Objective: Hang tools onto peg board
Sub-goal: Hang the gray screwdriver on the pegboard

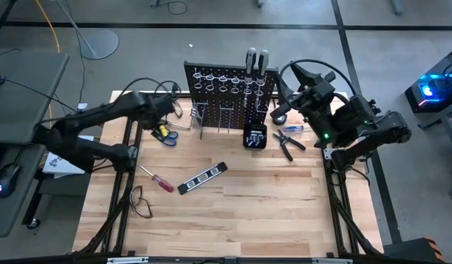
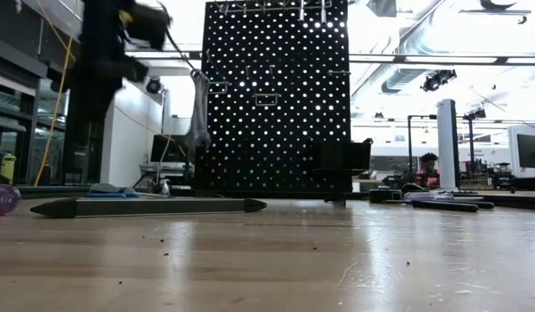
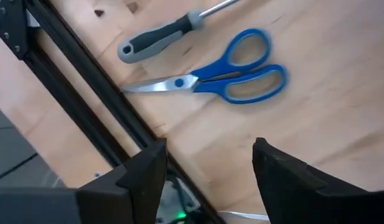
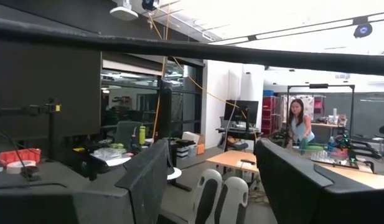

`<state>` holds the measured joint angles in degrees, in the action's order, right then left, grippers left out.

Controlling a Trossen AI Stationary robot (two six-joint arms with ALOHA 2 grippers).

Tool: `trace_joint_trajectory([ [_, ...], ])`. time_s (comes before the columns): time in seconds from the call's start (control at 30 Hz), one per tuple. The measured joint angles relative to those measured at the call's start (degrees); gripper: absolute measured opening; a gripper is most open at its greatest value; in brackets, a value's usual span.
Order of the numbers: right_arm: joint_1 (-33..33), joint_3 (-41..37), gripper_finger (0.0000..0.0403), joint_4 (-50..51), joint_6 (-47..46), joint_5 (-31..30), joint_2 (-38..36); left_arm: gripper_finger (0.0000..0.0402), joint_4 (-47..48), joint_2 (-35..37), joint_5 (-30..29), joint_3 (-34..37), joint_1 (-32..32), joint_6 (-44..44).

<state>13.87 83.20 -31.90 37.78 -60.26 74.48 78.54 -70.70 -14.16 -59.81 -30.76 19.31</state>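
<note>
Currently my left gripper (image 3: 207, 165) hangs over the table's back-left area, fingers parted with nothing between them. Directly below it lie the blue-handled scissors (image 3: 224, 78), flat on the wood, blades closed, and just beside them a grey/black-handled screwdriver (image 3: 160, 36); the two are near each other but I cannot tell if they touch. From above, the scissors (image 1: 167, 136) sit just left of the peg board (image 1: 229, 99), which stands upright at the table's back centre.

My right gripper (image 4: 210, 180) is raised behind the board's right edge, fingers spread, holding nothing, looking out into the room, where a person (image 4: 299, 124) stands.

Other tools on the table: a red-handled screwdriver (image 1: 158, 180) front left, dark pliers (image 1: 286, 142) and a blue-handled screwdriver (image 1: 293, 128) right of the board. A small black box (image 1: 255, 137) sits at the board's foot. A long dark bar (image 1: 203, 178) lies mid-table; clear safety glasses (image 1: 140, 202) lie near the front-left edge.
</note>
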Motion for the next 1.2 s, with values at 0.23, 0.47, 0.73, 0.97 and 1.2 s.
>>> trace_joint_trajectory([
  [0.23,0.0,0.0,0.0232,0.7,0.0,-3.0,0.0,0.0211,-0.1,-10.4,-1.1,0.0,-8.1,-7.1],
  [0.47,0.0,0.0,0.0232,2.1,0.0,-4.5,0.0,0.0211,-6.3,-11.3,-1.4,0.0,-13.4,-13.0],
  [0.73,0.0,0.0,0.0232,3.4,0.0,-6.7,0.0,0.0211,-11.6,-15.4,1.4,0.0,-15.1,-34.2],
  [0.97,0.0,0.0,0.0232,3.7,0.0,-9.0,0.0,0.0211,-13.3,-21.2,-4.8,0.0,-15.0,-45.4],
  [1.2,0.0,0.0,0.0232,3.7,0.0,-10.1,0.0,0.0211,-15.4,-27.3,-7.6,0.0,-15.4,-52.2],
])
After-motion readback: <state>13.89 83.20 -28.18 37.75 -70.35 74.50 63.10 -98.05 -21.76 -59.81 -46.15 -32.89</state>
